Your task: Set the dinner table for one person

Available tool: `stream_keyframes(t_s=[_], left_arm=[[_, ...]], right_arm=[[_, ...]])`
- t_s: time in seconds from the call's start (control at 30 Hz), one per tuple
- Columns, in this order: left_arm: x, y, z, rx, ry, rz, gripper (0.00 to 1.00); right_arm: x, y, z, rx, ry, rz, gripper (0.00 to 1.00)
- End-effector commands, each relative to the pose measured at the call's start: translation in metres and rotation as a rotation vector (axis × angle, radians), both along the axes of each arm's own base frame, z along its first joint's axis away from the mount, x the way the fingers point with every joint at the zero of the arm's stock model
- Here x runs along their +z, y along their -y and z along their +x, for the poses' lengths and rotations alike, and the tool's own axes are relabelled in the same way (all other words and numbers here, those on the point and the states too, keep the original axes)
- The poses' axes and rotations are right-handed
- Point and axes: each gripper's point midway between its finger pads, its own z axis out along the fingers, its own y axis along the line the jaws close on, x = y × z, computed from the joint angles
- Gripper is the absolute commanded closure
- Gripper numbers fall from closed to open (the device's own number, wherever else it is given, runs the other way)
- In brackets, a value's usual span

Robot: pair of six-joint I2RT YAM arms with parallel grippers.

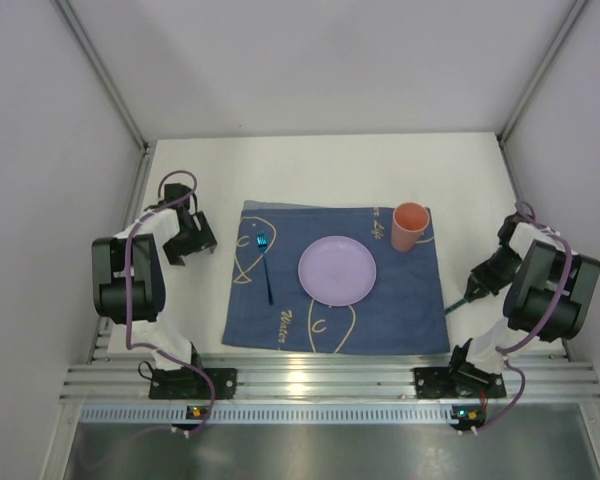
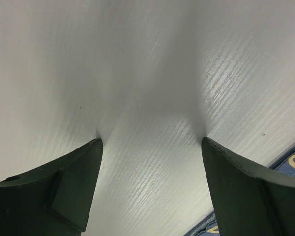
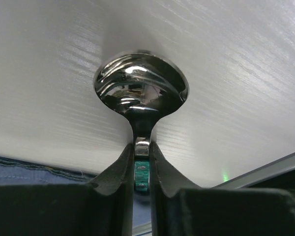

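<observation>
The white table lies directly beneath both end effectors. The left end effector hangs released, jaws spread wide over bare table just off the left edge of the blue cloth, its arm folded with the elbow high. The right end effector is clenched on the neck of a shiny spoon, low over the table beside the cloth's right edge, its arm folded likewise. On the cloth lie a blue fork, a lilac plate and an orange cup.

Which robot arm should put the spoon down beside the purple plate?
The right arm. Its jaws are shut on the spoon, near the side of the plate with no cutlery. The left arm's jaws are open and empty, beyond the fork.
</observation>
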Motion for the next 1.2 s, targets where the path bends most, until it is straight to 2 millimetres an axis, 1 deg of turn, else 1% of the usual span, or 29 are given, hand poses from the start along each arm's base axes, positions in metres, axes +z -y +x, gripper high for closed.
stream_keyframes(t_s=[0.0,0.03,0.1,0.17,0.2,0.23,0.27,0.3,0.33,0.37,0.43,0.47,0.5,0.53,0.57,0.6,0.63,0.67,0.7,0.73,0.77,0.8,0.83,0.87,0.9,0.93,1.03,1.1,1.17], left_arm=[[-0.004,-0.005,0.000,0.015,0.016,0.005,0.14],[-0.001,-0.005,0.001,0.016,0.021,0.004,0.14],[0.005,-0.002,0.002,0.012,0.033,-0.009,0.14],[0.013,0.001,0.001,0.013,0.051,-0.025,0.15],[0.017,0.004,0.001,0.010,0.060,-0.040,0.15],[0.024,0.006,0.000,0.010,0.072,-0.048,0.15],[0.026,0.007,-0.001,0.006,0.077,-0.052,0.14],[0.029,0.009,-0.002,0.004,0.081,-0.060,0.14],[0.031,0.010,-0.004,0.000,0.087,-0.062,0.14],[0.034,0.011,-0.007,-0.004,0.092,-0.062,0.14],[0.037,0.011,-0.012,-0.008,0.094,-0.059,0.14],[0.043,0.012,-0.013,-0.014,0.108,-0.060,0.14],[0.046,0.011,-0.013,-0.020,0.121,-0.059,0.14],[0.047,0.013,-0.016,-0.027,0.123,-0.064,0.14],[0.051,0.015,-0.016,-0.032,0.135,-0.069,0.14],[0.058,0.015,-0.016,-0.038,0.154,-0.070,0.14],[0.062,0.017,-0.016,-0.043,0.166,-0.075,0.13],[0.065,0.018,-0.016,-0.047,0.176,-0.078,0.13],[0.072,0.019,-0.017,-0.046,0.194,-0.077,0.13],[0.075,0.020,-0.017,-0.048,0.204,-0.077,0.13],[0.079,0.026,-0.017,-0.064,0.215,-0.103,0.13],[0.082,0.027,-0.018,-0.064,0.220,-0.104,0.13],[0.087,0.027,-0.020,-0.064,0.229,-0.100,0.13],[0.090,0.027,-0.021,-0.064,0.232,-0.099,0.13],[0.091,0.027,-0.023,-0.061,0.232,-0.098,0.13],[0.094,0.028,-0.026,-0.065,0.239,-0.099,0.13],[0.099,0.032,-0.032,-0.072,0.258,-0.110,0.13],[0.102,0.034,-0.035,-0.079,0.270,-0.117,0.12],[0.107,0.035,-0.038,-0.081,0.288,-0.118,0.12]], right_arm=[[-0.021,0.003,0.013,0.020,0.029,-0.030,0.95],[-0.019,0.003,0.016,0.022,0.038,-0.032,0.99],[-0.005,0.005,0.021,0.038,0.072,-0.058,1.00],[0.025,0.012,0.039,0.072,0.151,-0.114,1.00],[0.038,0.013,0.035,0.094,0.134,-0.143,1.00],[0.061,0.011,0.052,0.137,0.190,-0.178,1.00],[0.081,0.009,0.057,0.165,0.230,-0.207,1.00],[0.096,0.009,0.061,0.196,0.237,-0.253,1.00],[0.117,0.002,0.065,0.228,0.257,-0.272,1.00],[0.132,-0.017,0.070,0.296,0.299,-0.286,1.00],[0.154,-0.035,0.072,0.333,0.353,-0.304,1.00],[0.164,-0.060,0.072,0.402,0.403,-0.296,1.00],[0.168,-0.070,0.070,0.410,0.422,-0.289,1.00],[0.169,-0.080,0.067,0.433,0.432,-0.281,1.00],[0.171,-0.097,0.063,0.484,0.446,-0.268,1.00],[0.169,-0.104,0.060,0.500,0.447,-0.267,1.00],[0.164,-0.111,0.056,0.527,0.435,-0.263,1.00],[0.161,-0.125,0.054,0.577,0.449,-0.255,1.00],[0.157,-0.132,0.051,0.606,0.444,-0.244,1.00],[0.148,-0.138,0.045,0.634,0.423,-0.239,1.00],[0.142,-0.153,0.038,0.689,0.418,-0.229,1.00],[0.137,-0.161,0.035,0.707,0.423,-0.221,1.00],[0.123,-0.165,0.025,0.732,0.390,-0.217,1.00],[0.114,-0.174,0.018,0.766,0.379,-0.202,1.00],[0.107,-0.182,0.019,0.777,0.397,-0.181,1.00],[0.093,-0.181,0.011,0.790,0.365,-0.180,1.00],[0.074,-0.185,0.013,0.820,0.363,-0.174,1.00],[0.066,-0.188,0.013,0.837,0.359,-0.175,1.00],[0.063,-0.194,0.019,0.851,0.378,-0.172,1.00]])
